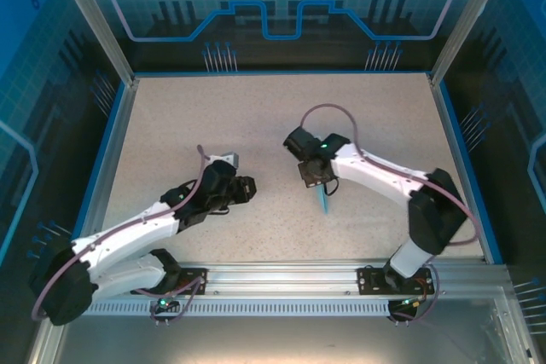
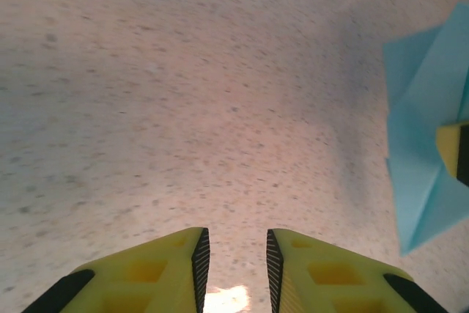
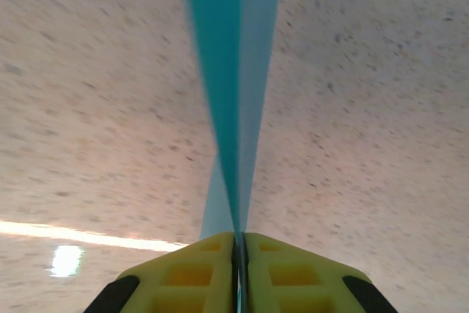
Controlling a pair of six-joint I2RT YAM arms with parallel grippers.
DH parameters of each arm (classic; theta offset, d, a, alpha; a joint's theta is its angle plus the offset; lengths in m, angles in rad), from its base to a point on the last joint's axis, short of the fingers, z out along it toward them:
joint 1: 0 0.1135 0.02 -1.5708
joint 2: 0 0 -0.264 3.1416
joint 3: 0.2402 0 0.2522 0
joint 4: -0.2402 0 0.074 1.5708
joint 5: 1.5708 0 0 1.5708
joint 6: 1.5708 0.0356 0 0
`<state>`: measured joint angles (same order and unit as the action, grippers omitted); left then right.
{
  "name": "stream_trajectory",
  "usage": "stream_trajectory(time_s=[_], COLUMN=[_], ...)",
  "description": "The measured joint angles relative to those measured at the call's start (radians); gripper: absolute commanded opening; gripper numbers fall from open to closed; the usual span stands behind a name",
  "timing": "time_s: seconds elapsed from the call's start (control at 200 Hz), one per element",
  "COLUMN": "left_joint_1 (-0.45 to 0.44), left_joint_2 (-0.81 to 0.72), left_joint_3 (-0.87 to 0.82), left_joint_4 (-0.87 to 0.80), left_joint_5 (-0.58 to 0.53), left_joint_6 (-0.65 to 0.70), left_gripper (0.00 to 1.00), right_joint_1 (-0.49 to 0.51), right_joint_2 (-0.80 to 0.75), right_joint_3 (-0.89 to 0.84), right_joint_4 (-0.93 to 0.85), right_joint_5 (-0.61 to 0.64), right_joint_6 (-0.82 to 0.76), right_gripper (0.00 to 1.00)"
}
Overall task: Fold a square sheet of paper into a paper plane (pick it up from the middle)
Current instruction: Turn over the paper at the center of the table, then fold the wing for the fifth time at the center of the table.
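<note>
The light-blue square sheet of paper stands folded into a slim pointed paper plane point(image 3: 234, 71). My right gripper point(image 3: 239, 243) is shut on its lower edge, and the folded layers rise edge-on from between the yellow fingers. From above, the plane's tip point(image 1: 324, 203) pokes out below the right gripper point(image 1: 317, 180) near the table's middle. In the left wrist view the plane point(image 2: 425, 144) fills the right edge, with a right fingertip point(image 2: 448, 148) pinching it. My left gripper point(image 2: 234, 254) is open over bare table with nothing between its pads. It sits to the left of the plane point(image 1: 247, 189).
The speckled beige table point(image 1: 256, 117) is bounded by a blue rim and metal frame posts point(image 1: 94, 14). An aluminium rail point(image 1: 281, 279) carrying both arm bases runs along the near edge.
</note>
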<state>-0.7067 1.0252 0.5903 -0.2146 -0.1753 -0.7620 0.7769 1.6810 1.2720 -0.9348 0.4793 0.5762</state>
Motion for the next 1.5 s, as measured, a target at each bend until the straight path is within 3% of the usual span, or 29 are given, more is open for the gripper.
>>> stream_trajectory(time_s=[0.115, 0.275, 0.375, 0.505, 0.56, 0.725, 0.895, 1.03, 1.27, 1.5], left_joint_1=[0.003, 0.005, 0.005, 0.005, 0.005, 0.005, 0.005, 0.005, -0.005, -0.045], left_joint_2=[-0.07, -0.133, -0.151, -0.153, -0.153, -0.15, -0.073, 0.043, 0.204, 0.303], left_joint_3=[-0.027, -0.036, -0.039, -0.045, -0.048, -0.051, -0.051, -0.049, -0.008, 0.061], left_joint_4=[-0.045, -0.076, -0.088, -0.101, -0.102, -0.097, -0.058, -0.011, 0.037, 0.057], left_joint_5=[-0.058, -0.096, -0.101, -0.101, -0.101, -0.088, -0.008, 0.097, 0.223, 0.252], left_joint_6=[-0.019, -0.027, -0.026, -0.026, -0.026, -0.025, -0.017, -0.016, -0.019, -0.025], left_gripper=[0.35, 0.36, 0.37, 0.38, 0.4, 0.43, 0.43, 0.42, 0.42, 0.42], right_joint_1=[0.061, 0.151, 0.193, 0.205, 0.204, 0.186, 0.03, -0.129, -0.163, -0.163], right_joint_2=[0.15, 0.336, 0.396, 0.392, 0.369, 0.112, -0.191, -0.25, -0.206, -0.129], right_joint_3=[0.083, 0.219, 0.26, 0.26, 0.244, 0.073, -0.137, -0.316, -0.377, -0.377], right_joint_4=[-0.095, -0.145, -0.135, -0.092, -0.052, 0.083, 0.251, 0.373, 0.425, 0.457], right_joint_5=[0.069, 0.071, 0.027, -0.078, -0.126, -0.274, -0.467, -0.656, -0.874, -0.964], right_joint_6=[0.027, 0.056, 0.061, 0.045, 0.04, -0.009, -0.056, -0.085, -0.141, -0.183], right_gripper=[0.15, 0.18, 0.29, 0.46, 0.62, 0.64, 0.34, 0.19, 0.13, 0.1])
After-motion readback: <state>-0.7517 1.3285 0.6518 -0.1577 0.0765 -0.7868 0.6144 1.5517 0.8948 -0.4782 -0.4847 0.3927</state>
